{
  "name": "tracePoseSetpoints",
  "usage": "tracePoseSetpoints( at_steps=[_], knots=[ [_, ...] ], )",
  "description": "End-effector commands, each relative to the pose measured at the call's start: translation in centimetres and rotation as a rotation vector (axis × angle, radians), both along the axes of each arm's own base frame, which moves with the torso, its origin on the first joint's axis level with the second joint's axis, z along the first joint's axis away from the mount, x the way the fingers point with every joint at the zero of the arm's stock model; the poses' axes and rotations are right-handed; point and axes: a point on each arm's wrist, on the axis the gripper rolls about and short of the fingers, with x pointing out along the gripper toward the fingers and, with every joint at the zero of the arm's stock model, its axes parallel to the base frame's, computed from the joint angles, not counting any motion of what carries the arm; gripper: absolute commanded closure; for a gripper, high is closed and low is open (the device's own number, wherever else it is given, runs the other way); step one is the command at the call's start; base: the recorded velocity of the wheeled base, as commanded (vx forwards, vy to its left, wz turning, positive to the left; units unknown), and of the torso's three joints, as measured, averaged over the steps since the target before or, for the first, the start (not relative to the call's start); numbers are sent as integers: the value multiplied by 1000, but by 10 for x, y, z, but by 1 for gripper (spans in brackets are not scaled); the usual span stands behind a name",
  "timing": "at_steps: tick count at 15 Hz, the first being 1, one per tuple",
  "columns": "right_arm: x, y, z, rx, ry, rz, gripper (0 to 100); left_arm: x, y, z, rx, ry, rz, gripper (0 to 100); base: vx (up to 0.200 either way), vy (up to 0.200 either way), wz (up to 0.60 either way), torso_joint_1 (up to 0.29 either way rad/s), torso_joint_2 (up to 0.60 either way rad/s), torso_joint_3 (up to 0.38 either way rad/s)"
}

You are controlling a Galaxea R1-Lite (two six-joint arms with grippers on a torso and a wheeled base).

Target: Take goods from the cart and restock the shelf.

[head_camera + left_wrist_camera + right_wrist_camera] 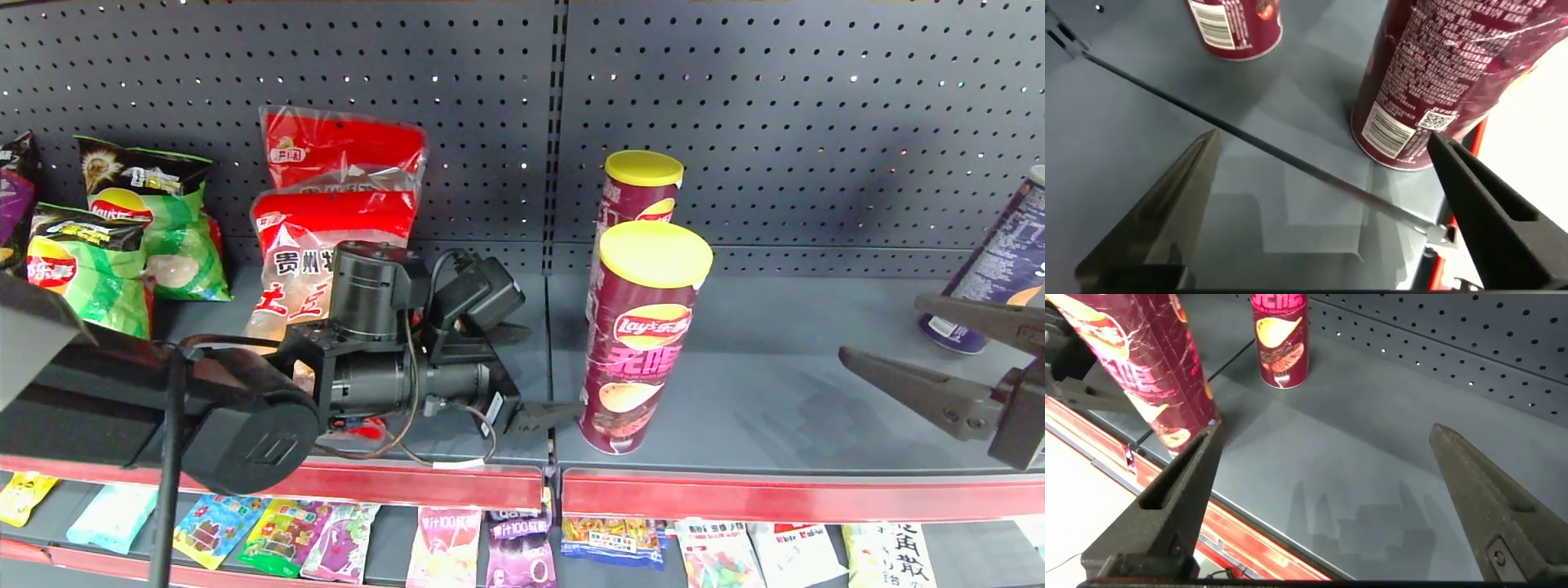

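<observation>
The left gripper (545, 371) (1323, 139) holds its two black fingers spread apart with nothing between them. One fingertip sits just beside the base of a maroon cardboard crisp tube with a yellow plastic lid (641, 343) (1437, 73); whether it touches is unclear. That tube stands upright near the front edge of the grey metal shelf (775, 400). Its front label shows a round red-and-yellow logo, large pale characters and a pictured crisp, and its back carries small white print, a barcode and a square code. A second maroon tube with a yellow lid (639, 192) (1282, 343) stands upright just behind it, near the perforated back panel (775, 106). Farther right, the right gripper (880, 327) (1324, 431) hovers over bare shelf, its fingers also wide apart and empty. Beyond it, a dark blue tube (992, 261) stands at the shelf's far end. Behind the left arm lean two red-and-clear plastic bags (335, 188), with green crisp bags (122, 237) further left
</observation>
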Motion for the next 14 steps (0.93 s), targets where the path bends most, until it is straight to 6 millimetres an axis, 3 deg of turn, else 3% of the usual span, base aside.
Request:
tracePoseSetpoints(
  at_steps=[1, 14],
  knots=[
    [1, 0, 0, 0, 1, 1, 0, 2, 0, -1, 2, 2, 2, 0, 0, 0, 0, 0, 0, 0],
    [3, 1, -1, 9, 14, -1, 0, 16, -2, -1, -5, -11, 26, 0, 0, 0, 0, 0, 0, 0]
  ],
)
